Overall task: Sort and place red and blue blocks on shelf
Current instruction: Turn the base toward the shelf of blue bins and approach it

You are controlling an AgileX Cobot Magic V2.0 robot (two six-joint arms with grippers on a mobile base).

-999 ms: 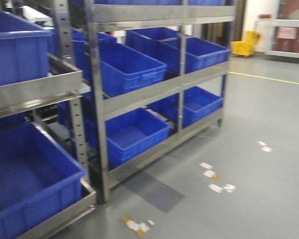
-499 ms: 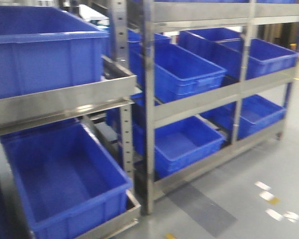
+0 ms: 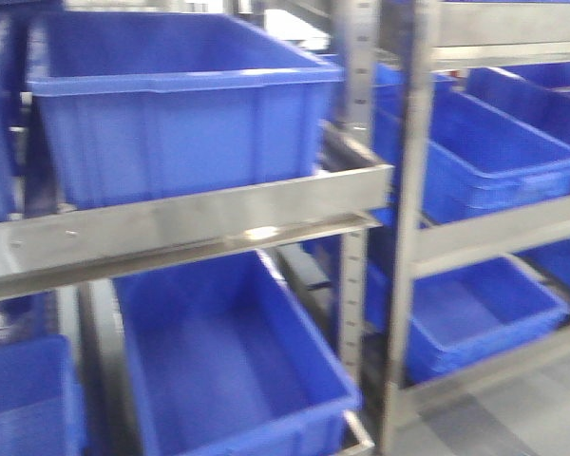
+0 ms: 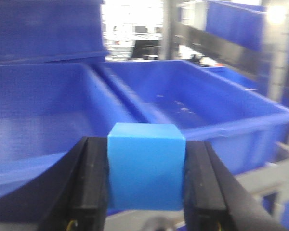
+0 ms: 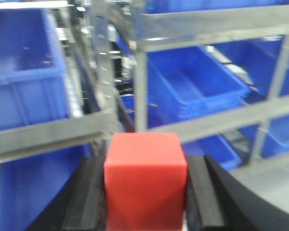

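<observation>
Shelf (image 3: 185,223) of steel holds blue bins (image 3: 171,104)

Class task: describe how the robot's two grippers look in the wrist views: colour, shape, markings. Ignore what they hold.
The left gripper and right gripper look alike: two matte black fingers each, flat on the inner faces, outer sides flaring wide toward the base. No markings show.
</observation>
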